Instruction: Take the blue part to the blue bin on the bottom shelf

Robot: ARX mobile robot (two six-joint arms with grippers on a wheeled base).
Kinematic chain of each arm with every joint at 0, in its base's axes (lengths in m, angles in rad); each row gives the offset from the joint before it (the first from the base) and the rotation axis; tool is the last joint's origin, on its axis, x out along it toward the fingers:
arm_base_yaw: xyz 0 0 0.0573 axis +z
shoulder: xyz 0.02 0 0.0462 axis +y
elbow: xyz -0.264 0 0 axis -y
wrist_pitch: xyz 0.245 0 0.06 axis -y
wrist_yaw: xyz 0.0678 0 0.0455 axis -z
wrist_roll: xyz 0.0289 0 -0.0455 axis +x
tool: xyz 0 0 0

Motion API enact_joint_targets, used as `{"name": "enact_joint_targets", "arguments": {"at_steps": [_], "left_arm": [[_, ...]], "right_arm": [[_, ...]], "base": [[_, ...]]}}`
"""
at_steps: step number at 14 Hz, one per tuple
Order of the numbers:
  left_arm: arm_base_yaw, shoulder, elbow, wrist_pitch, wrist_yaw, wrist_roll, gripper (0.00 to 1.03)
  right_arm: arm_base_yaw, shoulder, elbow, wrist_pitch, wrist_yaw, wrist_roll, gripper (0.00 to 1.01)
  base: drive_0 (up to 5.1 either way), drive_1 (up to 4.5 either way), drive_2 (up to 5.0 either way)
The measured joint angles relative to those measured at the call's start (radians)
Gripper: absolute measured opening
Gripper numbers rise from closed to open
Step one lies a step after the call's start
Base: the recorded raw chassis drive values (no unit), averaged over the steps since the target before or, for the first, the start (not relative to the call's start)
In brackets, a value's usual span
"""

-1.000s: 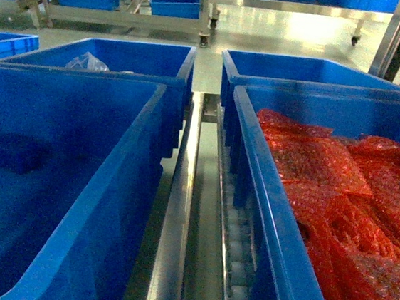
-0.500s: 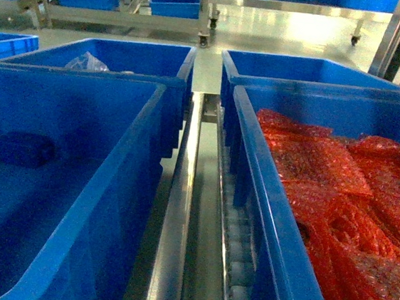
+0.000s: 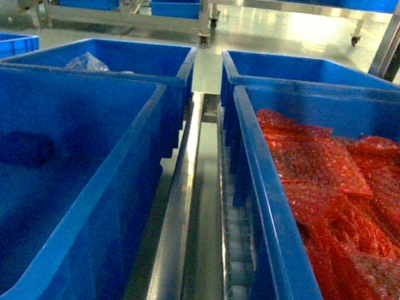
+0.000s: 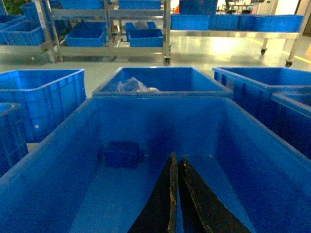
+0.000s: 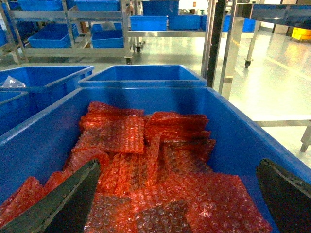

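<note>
Left jaws closed and empty, blue part [image 4: 120, 153] in blue bin [image 4: 252, 145]

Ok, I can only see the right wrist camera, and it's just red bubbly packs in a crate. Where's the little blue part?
Observer: The blue part lies on the floor of the blue bin, near its far left corner.
Operator: Is the left gripper holding it?
Observer: No. Its fingers are pressed together with nothing between them, and it is apart from the part.
Operator: What's beside that bin?
Observer: In the head view, a steel rail and a row of white rollers of the bottom shelf run between it and your crate of red packs.
</note>
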Motion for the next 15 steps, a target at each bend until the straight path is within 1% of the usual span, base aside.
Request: {"name": "enact_joint_targets", "arguments": {"at_steps": [1, 7, 13, 14, 15], "left_arm": [[0.000, -0.006, 0.000, -0.003, 0.000, 0.000, 0.02], [0.000, -0.185, 0.000, -0.182, 0.000, 0.000, 0.02], [0.000, -0.302, 0.000, -0.301, 0.000, 0.000, 0.02], [0.000, -0.406, 0.000, -0.458, 0.003, 0.000, 0.02], [0.000, -0.459, 0.001, -0.448, 0.002, 0.001, 0.02]], "right_arm": [[0.000, 0.000, 0.000, 0.000, 0.000, 0.000, 0.98], [0.000, 0.000, 0.000, 0.000, 0.000, 0.000, 0.98], [0.000, 0.000, 0.000, 0.000, 0.000, 0.000, 0.98], [0.000, 0.000, 0.000, -0.001, 0.000, 0.000, 0.98], [0.000, 0.000, 0.000, 0.001, 0.000, 0.000, 0.98]], "base": [[0.0, 0.00, 0.0], [0.0, 0.00, 0.0], [0.0, 0.00, 0.0], [0.0, 0.00, 0.0], [0.0, 0.00, 0.0]]}}
